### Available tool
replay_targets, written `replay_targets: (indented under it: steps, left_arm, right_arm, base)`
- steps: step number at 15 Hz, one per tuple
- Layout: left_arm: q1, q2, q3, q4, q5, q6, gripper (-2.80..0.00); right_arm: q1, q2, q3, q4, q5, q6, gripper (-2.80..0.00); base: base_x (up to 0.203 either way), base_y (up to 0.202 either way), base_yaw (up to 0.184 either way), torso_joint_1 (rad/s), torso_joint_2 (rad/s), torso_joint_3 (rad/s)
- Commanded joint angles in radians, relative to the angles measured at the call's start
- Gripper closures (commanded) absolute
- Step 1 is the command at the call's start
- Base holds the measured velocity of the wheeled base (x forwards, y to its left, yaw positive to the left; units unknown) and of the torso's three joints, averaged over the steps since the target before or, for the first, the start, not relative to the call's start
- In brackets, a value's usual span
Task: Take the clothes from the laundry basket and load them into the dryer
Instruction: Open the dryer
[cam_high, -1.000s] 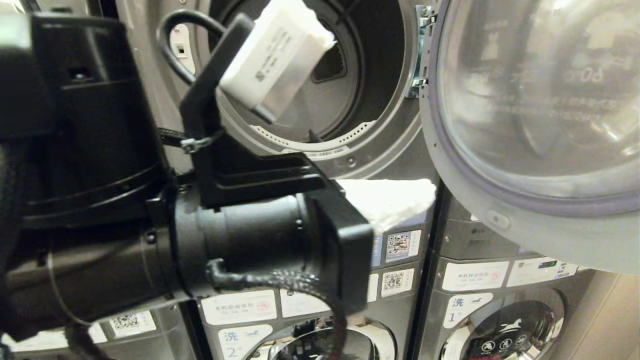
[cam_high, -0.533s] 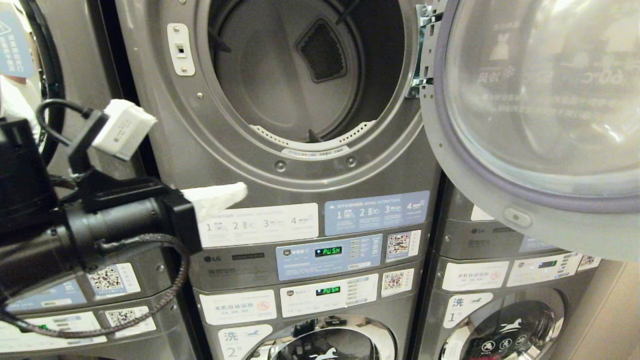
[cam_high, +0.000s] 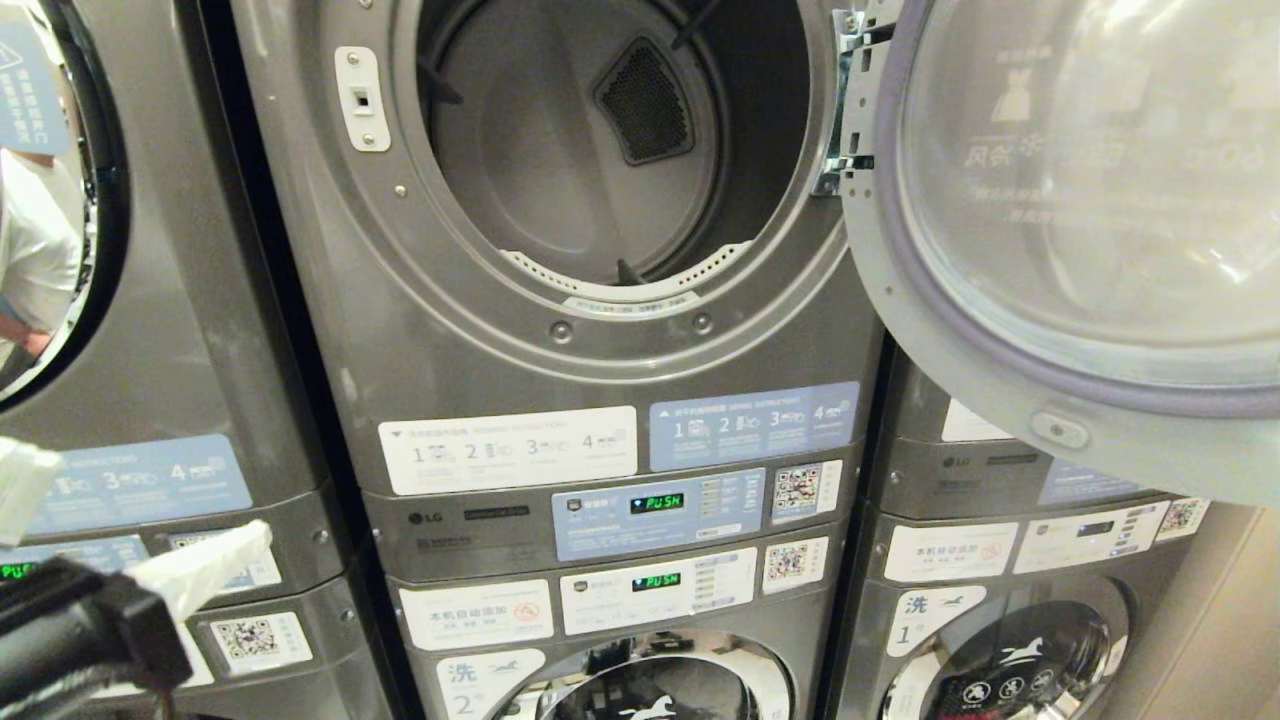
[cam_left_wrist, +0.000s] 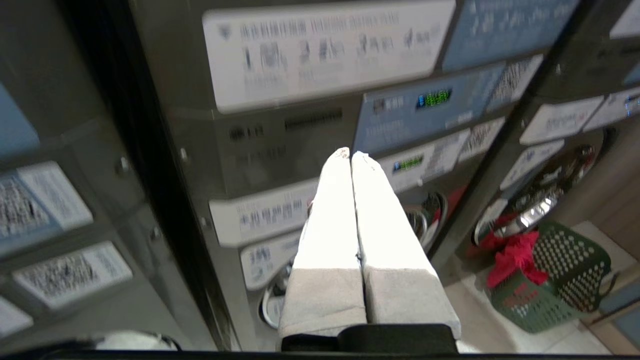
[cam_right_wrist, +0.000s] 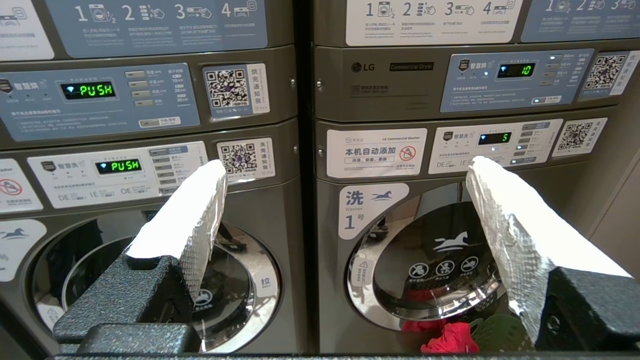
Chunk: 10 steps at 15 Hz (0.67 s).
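Dryer (cam_high: 600, 330): upper machine of the middle stack, straight ahead of you. Drum (cam_high: 560, 160) shows bare metal and a vent grille, with no cloth visible inside.
Dryer door (cam_high: 1060, 220): swung open on its hinge, so it hangs out over the neighbouring stack. Its rim is the edge to mind on any reach from that side.
Washers below (cam_right_wrist: 165, 280): round chrome doors, seen past the right jaws. Middle stack's panels read PUSH.
Laundry basket (cam_left_wrist: 550, 280): green, perforated, on the floor beyond and below the left jaws, well apart from them and off to the side by the next machine.
Clothes (cam_left_wrist: 515, 255): red cloth heaped over the basket's near rim. A red scrap also shows below the right jaws (cam_right_wrist: 450, 340).
Left gripper (cam_left_wrist: 350, 155): low at the corner of the head view, pointing at the control panels. Pads pressed together with nothing between them.
Right gripper (cam_right_wrist: 345, 175): parked facing the lower washers, pads spread wide, nothing between them.
Step, as you'd judge it: between loads, with the left arm clear of the drum and the basket pick to come.
Next move calls for: part the left jaws, drop toward the red heap, pinch a fold.
Open room: floor in front of the basket looks free. The machine fronts sit close ahead of both jaws, so lower away from them.
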Motion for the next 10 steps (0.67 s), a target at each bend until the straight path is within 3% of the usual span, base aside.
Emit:
replay_targets:
  steps: [1,4,8,10]
  left_arm:
    - [0.015,-0.187,0.142,-0.01,-0.006,0.001,0.0]
    - [0.019,-0.424,0.24,0.081,0.036,0.006,0.0]
    - [0.039,-0.686,0.257,0.293,0.26,0.053,0.0]
    - [0.055,-0.763,0.259,0.421,0.307,0.102,0.0]
  right_arm:
    - [0.0,0.001,0.0,0.0,0.0,0.0,-2.8]
    - [0.0,-0.001,0.0,0.0,0.0,0.0,-2.8]
    - [0.0,0.0,0.0,0.0,0.0,0.0,-2.8]
    - [0.0,-0.001,0.002,-0.005,0.0,0.0,-2.8]
  base:
    - [0.0,0.0,0.0,0.0,0.0,0.0]
    - [0.0,0.0,0.0,0.0,0.0,0.0]
    - [0.0,0.0,0.0,0.0,0.0,0.0]
    - [0.0,0.0,0.0,0.0,0.0,0.0]
